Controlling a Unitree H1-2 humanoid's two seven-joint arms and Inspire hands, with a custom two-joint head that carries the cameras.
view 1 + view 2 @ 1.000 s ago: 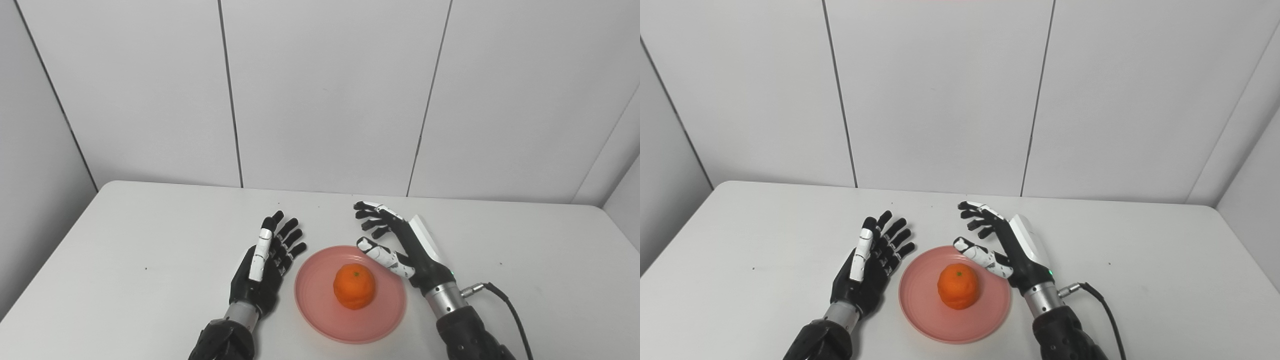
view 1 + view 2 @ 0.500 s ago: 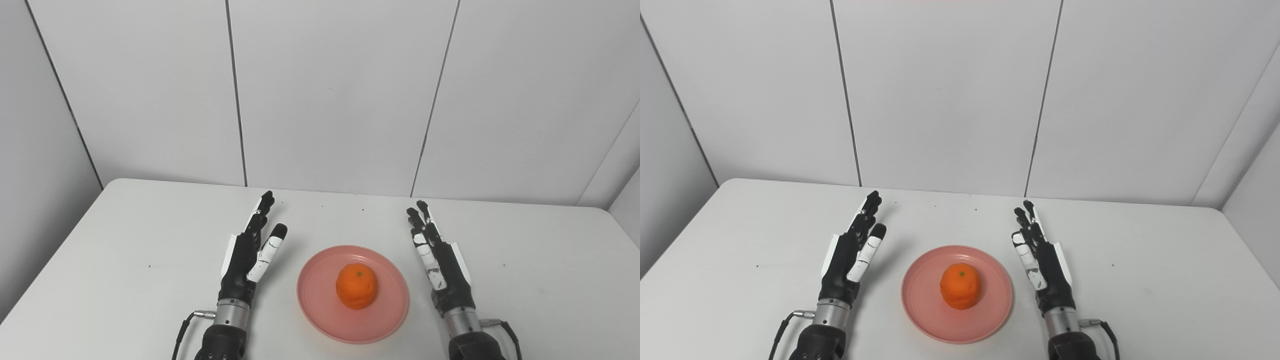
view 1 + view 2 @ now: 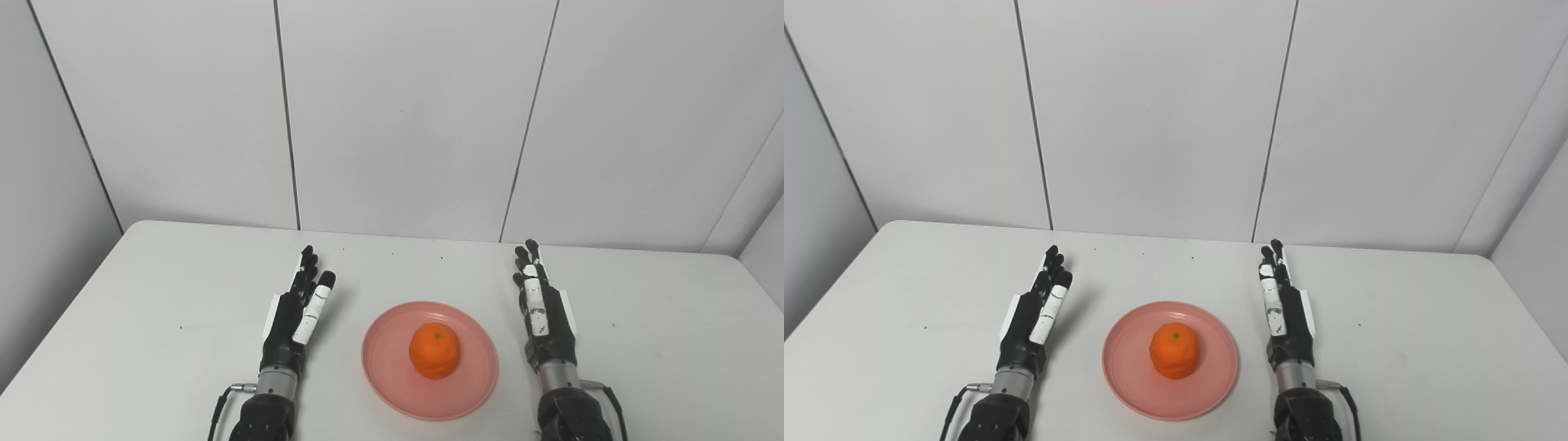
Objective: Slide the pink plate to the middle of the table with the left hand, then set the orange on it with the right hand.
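The orange sits in the middle of the pink plate, which lies on the white table near its front middle. My left hand is open and empty, fingers straight, on edge to the left of the plate and apart from it. My right hand is open and empty, fingers straight, to the right of the plate and apart from it. The plate and orange also show in the right eye view.
White wall panels stand behind the table's far edge. A thin cable runs from my left wrist, and another cable runs from my right wrist.
Both hands have drawn away from the plate to its sides and straightened their fingers. The right hand has left the orange's side. Plate and orange have not moved.
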